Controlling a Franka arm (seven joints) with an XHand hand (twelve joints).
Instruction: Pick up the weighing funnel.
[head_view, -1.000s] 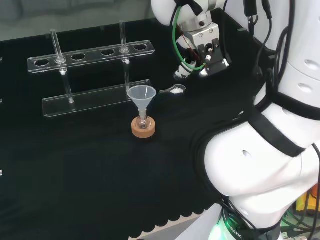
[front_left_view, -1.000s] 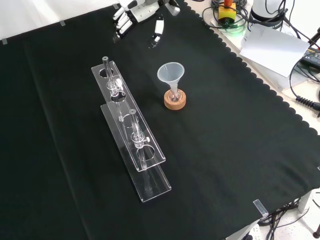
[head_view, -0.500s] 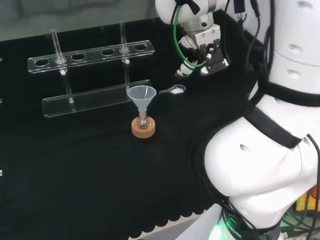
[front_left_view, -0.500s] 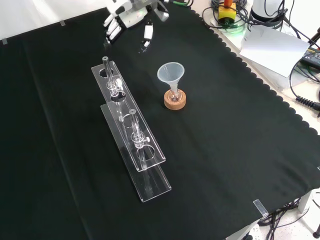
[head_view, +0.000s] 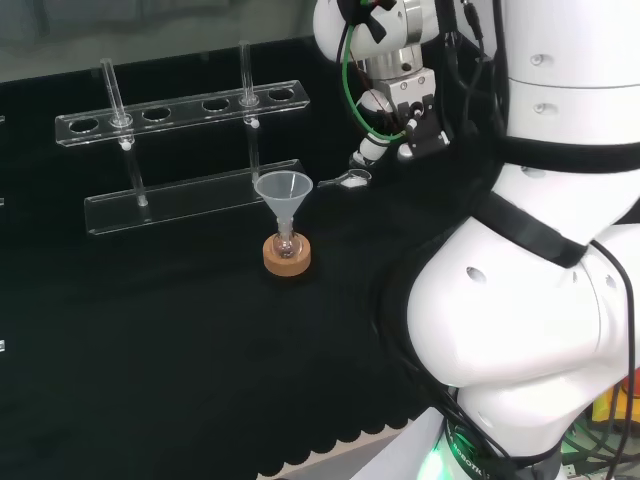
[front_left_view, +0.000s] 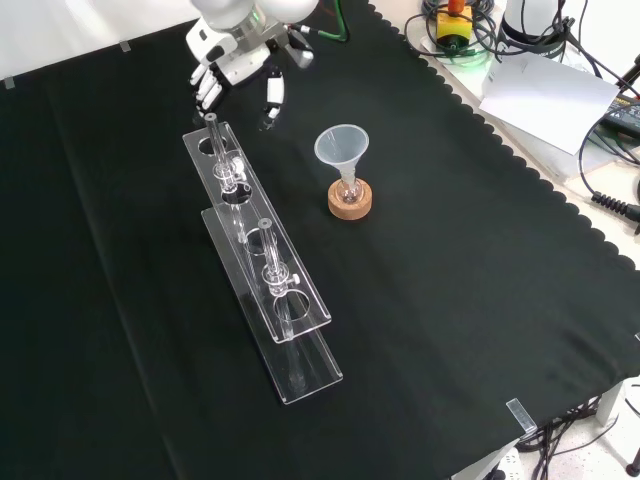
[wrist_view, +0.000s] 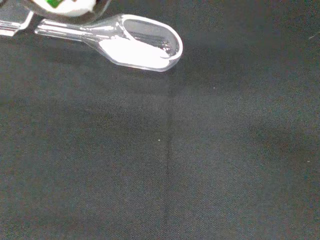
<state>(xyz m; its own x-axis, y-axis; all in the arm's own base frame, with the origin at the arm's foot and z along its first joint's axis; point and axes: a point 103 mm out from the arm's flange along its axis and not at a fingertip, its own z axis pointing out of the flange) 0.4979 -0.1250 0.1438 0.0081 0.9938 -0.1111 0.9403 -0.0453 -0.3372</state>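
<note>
The weighing funnel (head_view: 349, 180), a small clear scoop with a short stem, lies on the black cloth just right of the big funnel in the head view. The wrist view shows it close up (wrist_view: 142, 42), with white powder in its bowl. My hand (head_view: 388, 135) hangs just above and beside the scoop's bowl end, its fingers relaxed and holding nothing. In the front view the hand (front_left_view: 232, 66) comes in from the top, fingers pointing down near the far end of the rack. A blurred white part of the hand (wrist_view: 65, 5) lies over the scoop's stem.
A clear tube rack (head_view: 180, 110) (front_left_view: 262, 260) with two upright tubes stands on the cloth. The big funnel (head_view: 281, 190) (front_left_view: 342, 148) stands in a small flask on a cork ring (head_view: 287, 254). The arm's white links (head_view: 540, 260) take up the head view's right.
In the front view the hand has swung left and lower, toward the rack's far end. The weighing funnel has stayed on the cloth.
</note>
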